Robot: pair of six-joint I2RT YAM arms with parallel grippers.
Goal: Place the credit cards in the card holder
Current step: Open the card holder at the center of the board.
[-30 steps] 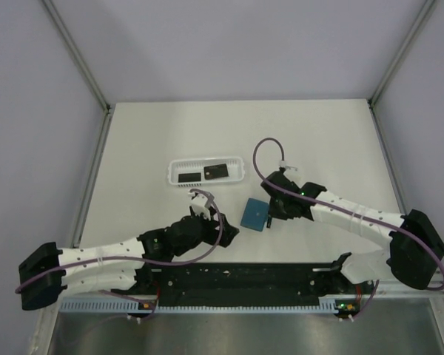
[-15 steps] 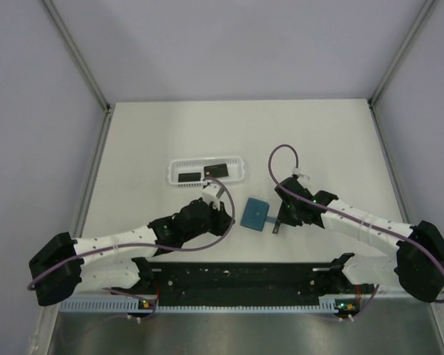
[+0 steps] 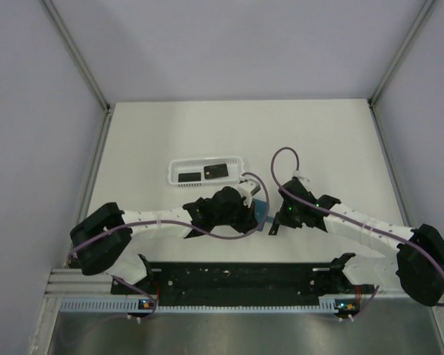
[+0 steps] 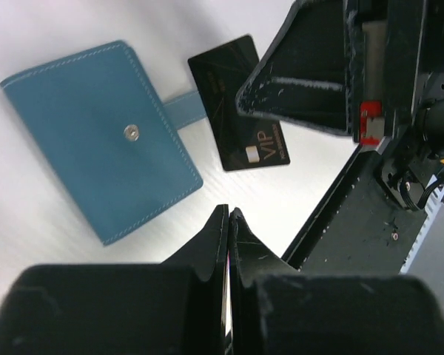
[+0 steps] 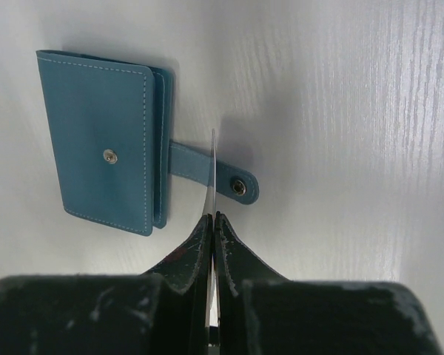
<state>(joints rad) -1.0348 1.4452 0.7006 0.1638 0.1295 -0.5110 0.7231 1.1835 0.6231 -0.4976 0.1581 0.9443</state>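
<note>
The left jaws are pressed together with nothing showing between them. In the left wrist view their tips sit just beside a corner of the card holder; whether they touch the bench cannot be told. The right jaws are clamped on a black credit card, printed "VIP" in light letters. In the right wrist view the card is edge-on, a thin pale line standing upright out of the tips. Its far edge is over the strap of the holder, between the pouch body and the snap end; contact with the strap cannot be told.

The card holder is a teal-blue pouch with pale stitching. It lies flat and folded shut on the bench between the two jaws, a metal stud on its upper face and the strap unfastened, sticking out sideways. From above it is mostly hidden under the left wrist.

Behind the left jaws, well apart from the holder, a long white basket holds two more black cards, lying flat side by side. The left arm reaches across from the left toward the middle of the bench, and the right arm comes in from the right, with a purple cable looping above its wrist
</note>
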